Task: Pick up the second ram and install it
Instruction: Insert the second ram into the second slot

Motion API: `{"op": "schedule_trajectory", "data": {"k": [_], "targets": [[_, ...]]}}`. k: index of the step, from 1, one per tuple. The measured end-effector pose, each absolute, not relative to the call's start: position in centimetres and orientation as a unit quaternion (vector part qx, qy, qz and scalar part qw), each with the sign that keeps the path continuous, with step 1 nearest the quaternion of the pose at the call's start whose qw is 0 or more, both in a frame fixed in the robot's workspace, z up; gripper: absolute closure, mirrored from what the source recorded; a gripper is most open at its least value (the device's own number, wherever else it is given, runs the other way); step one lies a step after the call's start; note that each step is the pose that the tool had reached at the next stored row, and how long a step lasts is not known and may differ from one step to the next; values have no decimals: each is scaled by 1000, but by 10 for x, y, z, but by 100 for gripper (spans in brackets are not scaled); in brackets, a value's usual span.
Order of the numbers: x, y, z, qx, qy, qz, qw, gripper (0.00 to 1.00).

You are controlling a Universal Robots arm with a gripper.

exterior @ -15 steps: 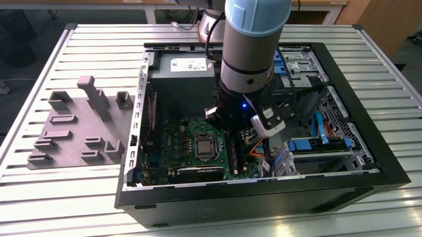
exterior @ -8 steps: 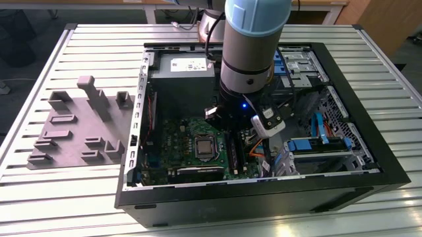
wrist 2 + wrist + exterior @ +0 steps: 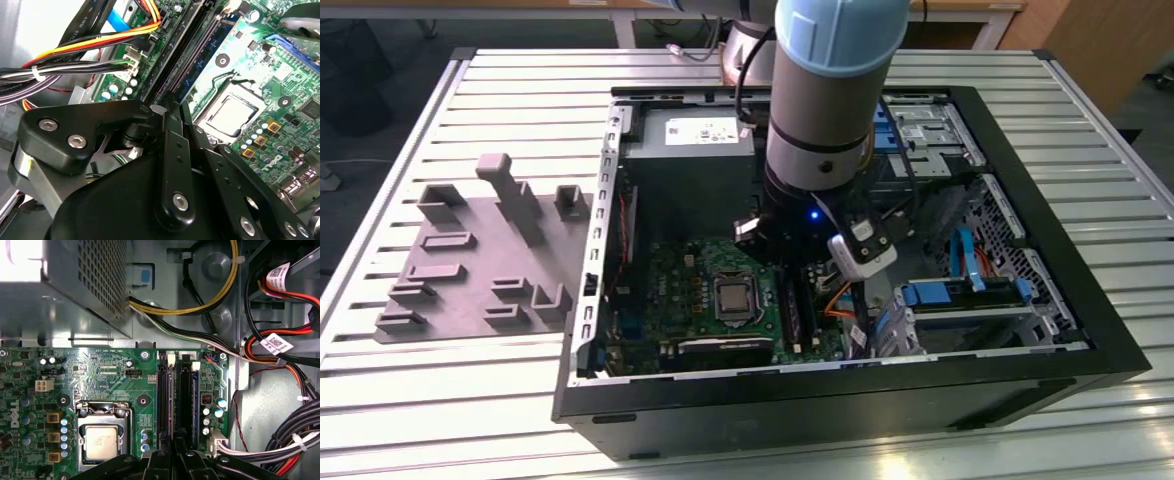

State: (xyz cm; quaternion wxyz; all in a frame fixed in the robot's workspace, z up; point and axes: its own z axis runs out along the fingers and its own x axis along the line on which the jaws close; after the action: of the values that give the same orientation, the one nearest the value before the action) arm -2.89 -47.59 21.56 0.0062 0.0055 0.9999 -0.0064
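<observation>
1. Arm (image 3: pixel 834 90): reaches down from the top of the exterior view into the open computer case (image 3: pixel 854 400), which lies on the slatted metal worktop (image 3: pixel 480 390).
2. Pincer (image 3: pixel 162 107): low over the memory slots, beside the processor socket (image 3: pixel 232 115). In the second wrist view its fingers are drawn together on the thin top edge of a stick. In the first wrist view the pincer (image 3: pixel 172 452) sits at the near end of the slots.
3. The second ram (image 3: pixel 168 400): stands edge-on in a black slot on the motherboard (image 3: pixel 100 370), on the socket side of the slot bank. In the second wrist view it (image 3: pixel 176 70) runs straight away from the fingertips. How deep it sits in the slot cannot be told.
4. Other memory stick (image 3: pixel 195 395): blue-green, upright in a slot on the cable side of the bank, apart from the pincer.
5. Cable bundle (image 3: pixel 280 340): black, red, orange and yellow leads, beside the motherboard's edge.
6. Power supply (image 3: pixel 687 170): grey box inside the case, beyond the motherboard.
7. Grey tray (image 3: pixel 467 270): raised blocks, on the worktop at the exterior view's left, right beside the case.
</observation>
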Motion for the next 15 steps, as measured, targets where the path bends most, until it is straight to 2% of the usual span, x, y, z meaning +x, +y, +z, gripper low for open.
{"op": "schedule_trajectory", "data": {"k": [15], "targets": [[-29, -476, 211, 5, 1000, -6, 3, 86]]}}
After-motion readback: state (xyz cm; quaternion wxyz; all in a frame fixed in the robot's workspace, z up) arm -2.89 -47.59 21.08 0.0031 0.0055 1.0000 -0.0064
